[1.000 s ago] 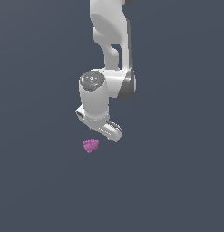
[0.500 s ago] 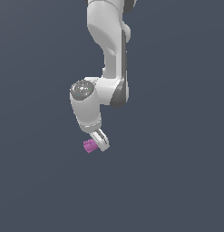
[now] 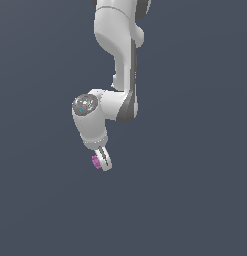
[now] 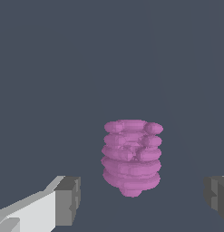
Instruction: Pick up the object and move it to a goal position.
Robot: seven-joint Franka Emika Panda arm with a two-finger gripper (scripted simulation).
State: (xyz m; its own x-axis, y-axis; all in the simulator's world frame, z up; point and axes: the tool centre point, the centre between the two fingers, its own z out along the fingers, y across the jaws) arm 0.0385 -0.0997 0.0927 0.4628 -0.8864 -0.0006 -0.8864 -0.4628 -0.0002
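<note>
Gripper (image 3: 104, 161) first: I see it hanging at the low end of the white arm (image 3: 117, 55), with its fingers pointed down and slightly toward the exterior view's right. From the wrist camera I read the jaws as spread wide, with one dark grey pad (image 4: 68, 200) on one side of the object and the other pad (image 4: 216, 195) on the opposite side, and plain grey floor (image 4: 63, 68) showing in the gaps. Neither pad touches anything that I can see.

My landmark is the object (image 4: 131, 156), the small magenta-pink ridged lump. On the wrist camera it sits between the two pads, nearer the pad that carries the white finger body (image 4: 27, 210) than the other one. It looks like a stack of rounded rings, wider at one end and narrowing to a small nub at the other. It is whole and unobstructed there.

On the exterior view I see only a sliver of the object (image 3: 96, 161), peeking out on the exterior view's left of the white finger (image 3: 106, 160), which covers most of it. It lies right against that finger in the picture; whether they actually touch I cannot tell from this angle. The round grey cap of the wrist joint (image 3: 85, 105) sits above the object, and the upper arm rises well above that, out of the frame.
</note>
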